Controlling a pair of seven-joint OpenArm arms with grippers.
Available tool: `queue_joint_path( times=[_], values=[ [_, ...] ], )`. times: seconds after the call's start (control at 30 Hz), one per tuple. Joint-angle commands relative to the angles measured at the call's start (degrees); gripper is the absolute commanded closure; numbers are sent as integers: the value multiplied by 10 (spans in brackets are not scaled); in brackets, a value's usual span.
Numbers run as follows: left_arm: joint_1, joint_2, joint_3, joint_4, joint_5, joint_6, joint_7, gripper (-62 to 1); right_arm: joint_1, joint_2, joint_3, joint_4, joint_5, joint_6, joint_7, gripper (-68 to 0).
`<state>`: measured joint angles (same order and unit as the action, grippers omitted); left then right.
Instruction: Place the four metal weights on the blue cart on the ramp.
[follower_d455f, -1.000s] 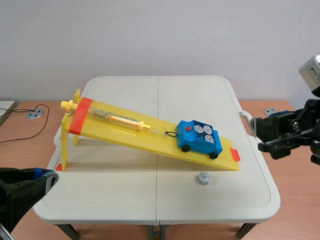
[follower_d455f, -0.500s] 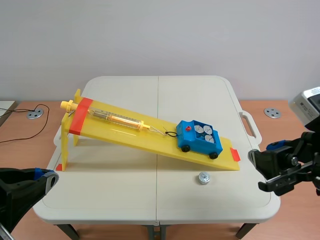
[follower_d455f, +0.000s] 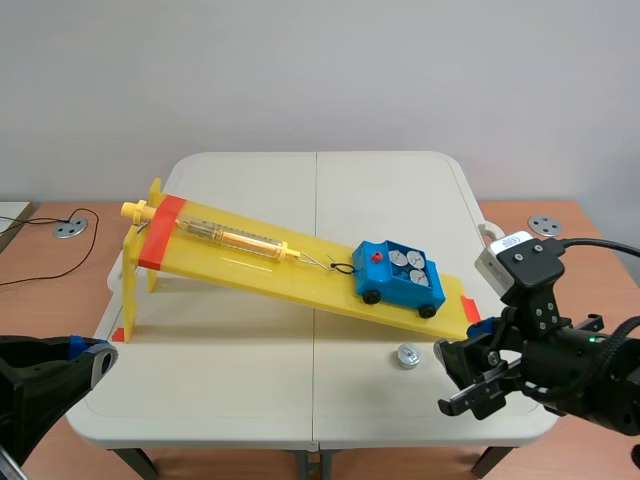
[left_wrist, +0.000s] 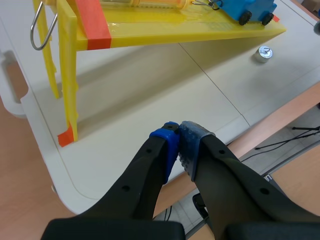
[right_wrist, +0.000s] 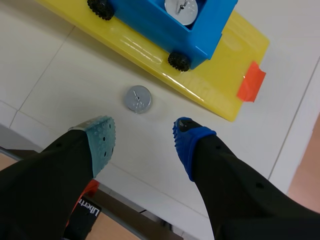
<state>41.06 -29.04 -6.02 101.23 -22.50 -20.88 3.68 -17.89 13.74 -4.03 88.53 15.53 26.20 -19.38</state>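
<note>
- Black-fingered, with one grey-green pad and one blue, the right gripper (right_wrist: 141, 132) hangs just off the low end of the ramp (right_wrist: 220, 85). Its fingers are spread wide with nothing between them.
- A loose weight (right_wrist: 137, 98), a small silver disc, lies flat just beside the ramp's low edge. It is ahead of those open fingers and touches neither.
- The blue cart (follower_d455f: 398, 275) stands on the ramp near its low end, its black wheels on the yellow board.
- Three more weights (follower_d455f: 417, 264) lie side by side in the cart's open top, on the ramp's downhill side of a small red knob (follower_d455f: 376, 257).
- A thin cord (follower_d455f: 318, 262) runs from the cart up the ramp to a clear tube (follower_d455f: 240, 238), which lies along the ramp toward its high end.
- The left gripper (left_wrist: 178, 142) sits low, off the ramp's high end and near its legs. Its fingers are pressed together on nothing.
- The white table (follower_d455f: 300, 180) carries the ramp.
</note>
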Motion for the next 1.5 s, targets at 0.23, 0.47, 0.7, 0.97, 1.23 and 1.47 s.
queue_joint_path(
  times=[0.23, 0.47, 0.7, 0.97, 1.23, 1.47],
  values=[
    [-12, -5, -4, 19, -18, -14, -52, -32, 91, -21, -21, -37, -15, -14, 99, -281],
    [-12, -5, -4, 19, -18, -14, -52, -32, 114, -30, -50, -66, -42, -45, 110, -281],
    [-12, -5, -4, 19, -18, -14, -52, -32, 132, -30, -66, -94, -60, -61, 126, -280],
    [-12, -5, -4, 19, -18, -14, -52, -32, 152, -40, -74, -126, -68, -73, 140, -280],
    [-12, -5, -4, 19, -18, -14, -52, -32, 162, -58, -88, -144, -81, -78, 145, -276],
    [-12, -5, -4, 19, -18, -14, -52, -32, 162, -60, -88, -159, -81, -78, 147, -276]
  ],
)
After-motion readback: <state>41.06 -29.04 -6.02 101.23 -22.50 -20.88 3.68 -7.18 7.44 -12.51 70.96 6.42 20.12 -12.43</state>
